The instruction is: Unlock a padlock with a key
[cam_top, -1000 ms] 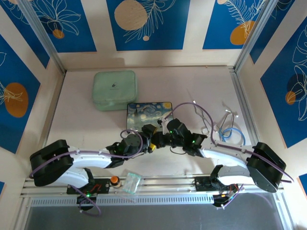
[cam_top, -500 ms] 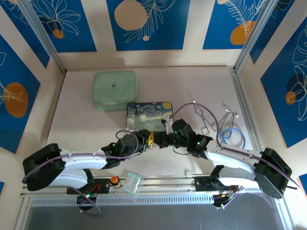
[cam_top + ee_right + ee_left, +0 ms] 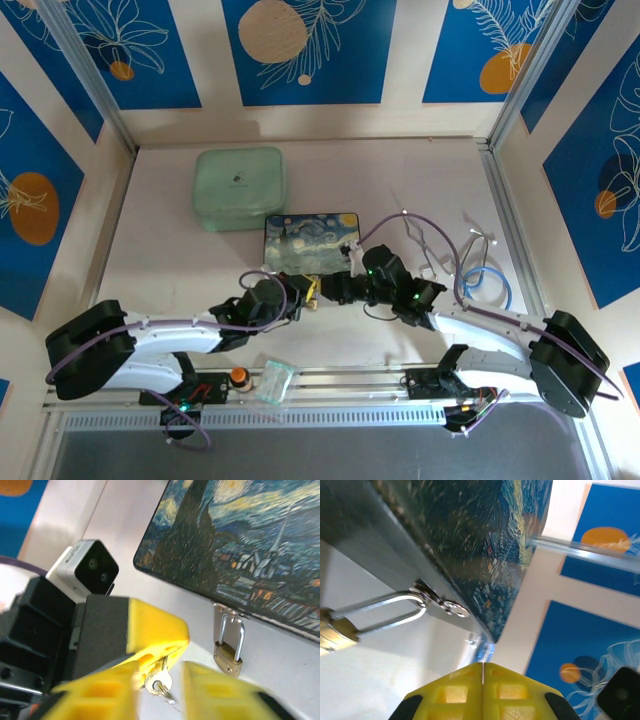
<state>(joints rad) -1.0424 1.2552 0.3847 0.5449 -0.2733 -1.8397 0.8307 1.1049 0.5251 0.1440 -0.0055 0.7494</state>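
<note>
- The left fingers [image 3: 490,692] are pressing together, pad against pad. In the right wrist view they appear to be pinching the key [image 3: 159,684] by one end, with its holed end hanging just below their tips.
- The right fingers [image 3: 337,291] are standing apart, one on each side of the dangling key, and are not touching it.
- The padlock [image 3: 228,659] is lying between the two grippers, near but apart. Its shackle is sitting closed through the hasp [image 3: 227,614] of the painted box [image 3: 240,545].
- Progress: the key is being held clear of the bench [image 3: 125,540]. A handover or re-grip seems under way, while insertion, turning and shackle release are all remaining.
- Change: compared with a second ago, both arms' rear links are lying further outward. The fingers are meeting at nearly the same spot in front of the box.
</note>
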